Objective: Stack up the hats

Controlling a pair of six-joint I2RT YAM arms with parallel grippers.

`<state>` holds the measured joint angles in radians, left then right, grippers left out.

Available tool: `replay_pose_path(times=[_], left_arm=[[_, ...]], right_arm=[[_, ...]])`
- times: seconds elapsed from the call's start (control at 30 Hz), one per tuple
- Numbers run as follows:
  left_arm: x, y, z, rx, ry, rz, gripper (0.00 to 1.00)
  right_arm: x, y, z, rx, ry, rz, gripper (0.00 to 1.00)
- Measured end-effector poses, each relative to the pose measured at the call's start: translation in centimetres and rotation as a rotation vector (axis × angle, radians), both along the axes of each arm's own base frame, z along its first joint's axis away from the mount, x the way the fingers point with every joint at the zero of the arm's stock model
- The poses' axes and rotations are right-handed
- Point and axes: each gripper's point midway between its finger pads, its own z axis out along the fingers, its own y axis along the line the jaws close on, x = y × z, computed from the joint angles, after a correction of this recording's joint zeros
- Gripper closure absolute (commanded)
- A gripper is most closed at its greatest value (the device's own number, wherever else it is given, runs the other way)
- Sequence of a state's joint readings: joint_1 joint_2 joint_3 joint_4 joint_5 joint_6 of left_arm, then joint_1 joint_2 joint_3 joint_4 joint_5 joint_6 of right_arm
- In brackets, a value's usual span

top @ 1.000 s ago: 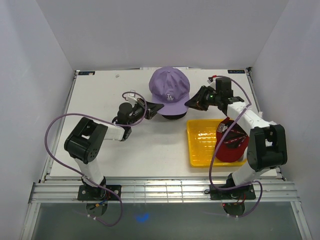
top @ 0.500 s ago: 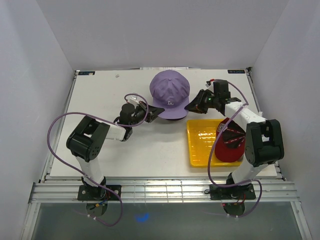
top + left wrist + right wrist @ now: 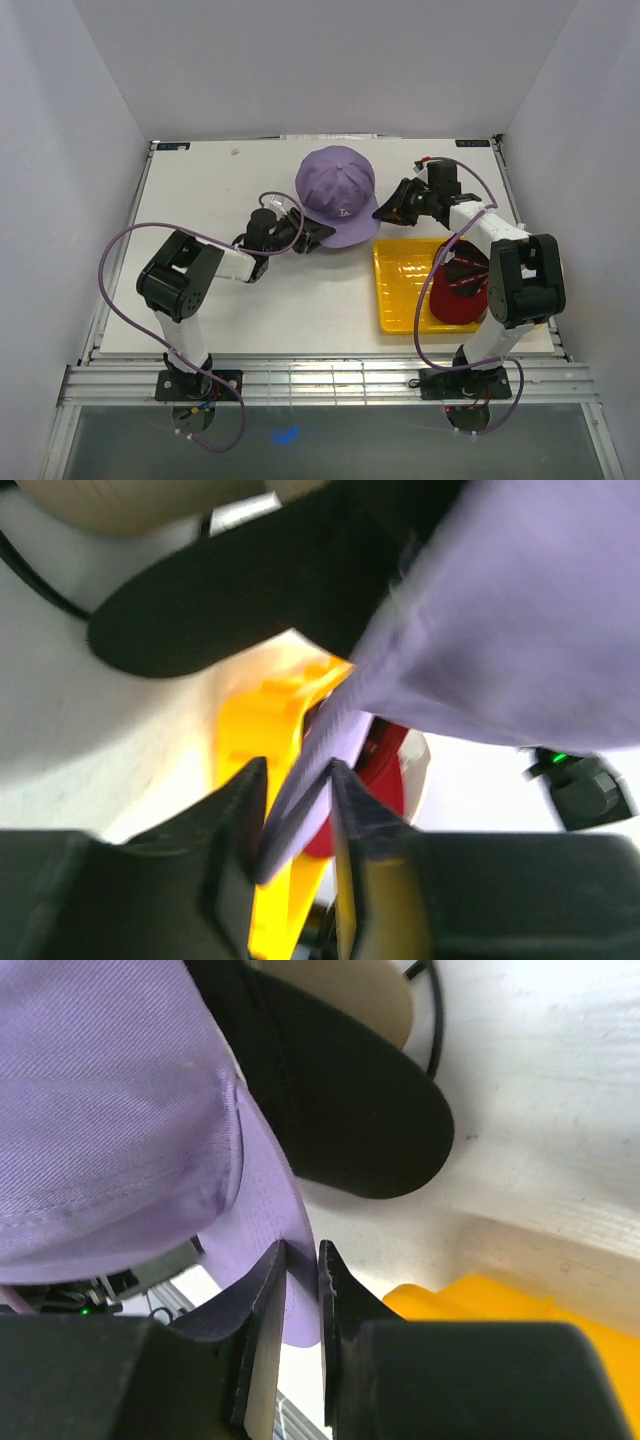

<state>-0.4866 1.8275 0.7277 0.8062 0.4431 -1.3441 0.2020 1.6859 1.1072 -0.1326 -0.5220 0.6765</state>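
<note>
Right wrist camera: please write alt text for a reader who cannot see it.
The right gripper pinches the brim of a purple cap, which fills the upper left. Beyond it show a black cap's brim, part of a tan cap and the white table; a yellow tray corner is at lower right.

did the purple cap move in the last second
Yes. The lavender cap has come down toward the near edge: its brim now reaches level with the far rim of the yellow tray, where before it sat clearly beyond it.
</note>
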Motion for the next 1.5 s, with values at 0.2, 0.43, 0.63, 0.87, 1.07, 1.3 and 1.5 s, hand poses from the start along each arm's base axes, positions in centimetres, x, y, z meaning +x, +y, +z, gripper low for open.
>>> replay_pose_path(times=[0.2, 0.43, 0.63, 0.87, 1.07, 1.3, 1.5], left_arm=[[-3.7, -1.0, -2.8, 0.068, 0.09, -0.133, 0.5], [-6.6, -0.9, -5.3, 0.125, 0.187, -0.214, 0.47], [-7.3, -0.5, -5.6, 0.15, 0.197, -0.225, 0.47], [-7.8, -0.1, -4.8, 0.17, 0.18, -0.237, 0.47], [-8.1, 0.1, -3.0, 0.173, 0.136, -0.245, 0.48], [-7.1, 0.1, 0.4, 0.206, 0.049, -0.242, 0.49], [-4.4, -0.5, 3.8, 0.26, -0.037, -0.22, 0.49]], right_arm=[[1.7, -0.6, 1.0, -0.024, -0.058, -0.029, 0.8], [2.6, -0.8, 1.2, -0.038, -0.085, -0.047, 0.75], [3.5, -1.2, 0.3, -0.075, -0.076, -0.064, 0.69], [4.0, -2.1, -1.4, -0.128, -0.048, -0.089, 0.58], [3.9, -2.4, -1.8, -0.15, -0.044, -0.089, 0.47], [4.8, -2.3, -1.0, -0.165, -0.064, -0.082, 0.44], [5.7, -1.5, -1.9, -0.179, -0.061, -0.066, 0.41]])
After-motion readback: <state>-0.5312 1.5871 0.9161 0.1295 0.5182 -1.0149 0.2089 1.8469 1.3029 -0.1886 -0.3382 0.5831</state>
